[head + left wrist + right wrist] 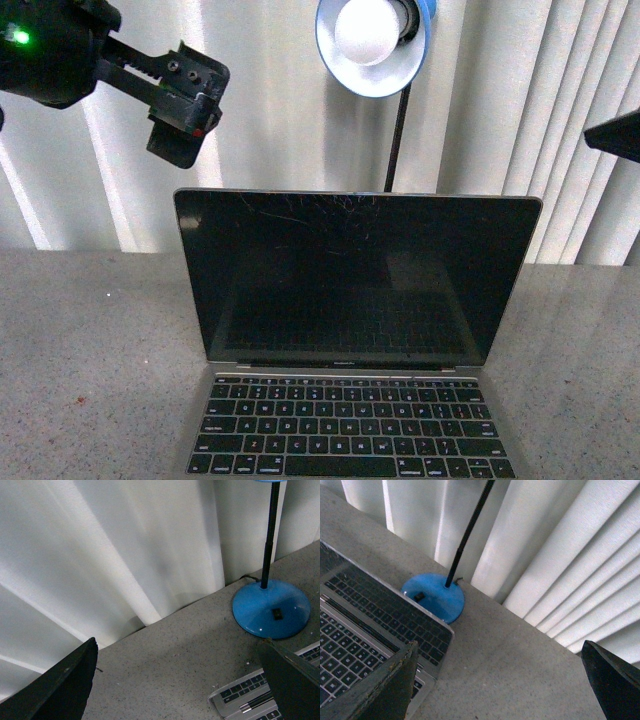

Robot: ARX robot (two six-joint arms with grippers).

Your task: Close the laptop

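Left gripper [177, 647]: jaws spread wide, nothing between them; its two dark fingers [65, 687] frame bare table and a corner of the laptop's keyboard deck in the left wrist view. In the front view it hangs in the air above and to the left of the screen's upper left corner, apart from it, and a green light [20, 37] glows on the arm behind it. Right gripper [500, 647]: likewise released and holding nothing, with dark fingers [610, 680] set wide. In the front view only a dark tip shows at the right edge, above and to the right of the screen's upper right corner, clear of it. Laptop [355, 290]: slim silver-grey body, open, resting on the table directly before the robot. The black screen stands upright, leaning slightly back, with fine scratches [330, 215] near its top edge. The black-keyed keyboard [350, 430] lies flat at the near edge of the front view. Table [90, 350]: grey, speckled surface. Lamp: blue shade [372, 45] with white bulb above the screen, thin black stem [398, 135] descending behind the lid, and a round blue base [434, 596] sitting on the table just behind the laptop. Curtain [270, 120]: white, vertical pleats, forming the backdrop behind the table.
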